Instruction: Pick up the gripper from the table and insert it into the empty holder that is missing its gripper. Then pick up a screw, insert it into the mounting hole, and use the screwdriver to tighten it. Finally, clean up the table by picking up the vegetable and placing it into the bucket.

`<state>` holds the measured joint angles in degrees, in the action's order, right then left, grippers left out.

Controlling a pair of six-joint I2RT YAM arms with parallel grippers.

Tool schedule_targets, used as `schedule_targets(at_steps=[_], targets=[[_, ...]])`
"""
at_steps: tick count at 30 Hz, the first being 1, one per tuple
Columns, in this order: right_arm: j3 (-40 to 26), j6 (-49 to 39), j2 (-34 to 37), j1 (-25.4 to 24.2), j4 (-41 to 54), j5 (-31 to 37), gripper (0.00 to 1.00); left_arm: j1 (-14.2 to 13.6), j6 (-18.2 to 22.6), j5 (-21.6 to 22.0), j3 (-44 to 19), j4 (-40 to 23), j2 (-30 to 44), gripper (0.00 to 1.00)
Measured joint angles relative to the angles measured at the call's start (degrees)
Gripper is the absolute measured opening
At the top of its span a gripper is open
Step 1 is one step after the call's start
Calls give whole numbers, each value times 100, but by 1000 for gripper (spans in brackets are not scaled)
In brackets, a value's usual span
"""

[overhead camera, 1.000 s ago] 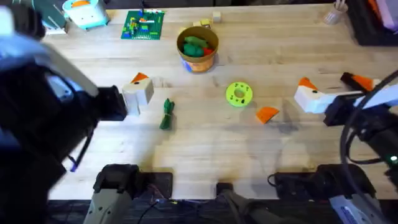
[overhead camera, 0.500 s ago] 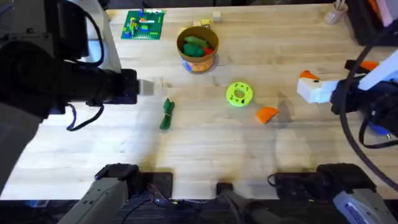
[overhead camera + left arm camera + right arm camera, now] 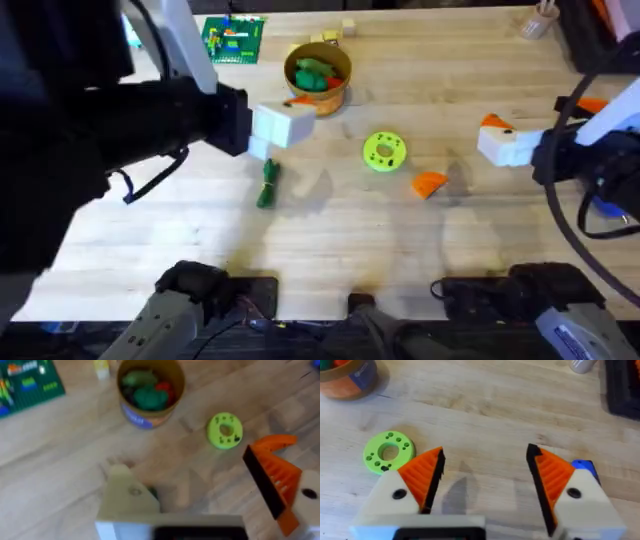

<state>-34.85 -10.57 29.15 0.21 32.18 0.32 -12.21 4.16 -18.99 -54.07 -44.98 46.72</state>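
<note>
Wooden table (image 3: 330, 235), bucket (image 3: 318, 78), green disc (image 3: 384, 151)

The bucket (image 3: 318, 78) is sat at the table's (image 3: 330, 235) 12 o'clock, toys piled inside. The disc (image 3: 384, 151) is found at its 5 o'clock, the gripper (image 3: 430, 183) just beyond, and the vegetable (image 3: 268, 184) at 7 o'clock.

screwdriver (image 3: 582, 465) mostly hidden, vegetable (image 3: 152, 492) mostly in view
</note>
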Motion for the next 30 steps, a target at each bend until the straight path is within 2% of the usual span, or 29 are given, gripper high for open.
schedule_targets(at_steps=[3, 6, 8, 17, 23, 27, 30], targets=[[0, 0, 0, 0, 0, 0, 991, -186, 7, -149, -1, 724, -254, 992], [0, 0, 0, 0, 0, 0, 991, -253, -15, -328, -7, 1358, -361, 992], [0, 0, 0, 0, 0, 0, 991, -258, -22, -422, -30, 1537, -365, 992], [0, 0, 0, 0, 0, 0, 991, -266, -28, -526, -30, 706, -354, 992], [0, 0, 0, 0, 2, 0, 992, -281, 162, -524, 25, 1004, -382, 992], [0, 0, 0, 0, 1, 0, 991, -292, 291, -524, 611, 1657, -797, 991], [0, 0, 0, 0, 0, 0, 990, -292, 328, -524, 1406, 2213, -1469, 991]])
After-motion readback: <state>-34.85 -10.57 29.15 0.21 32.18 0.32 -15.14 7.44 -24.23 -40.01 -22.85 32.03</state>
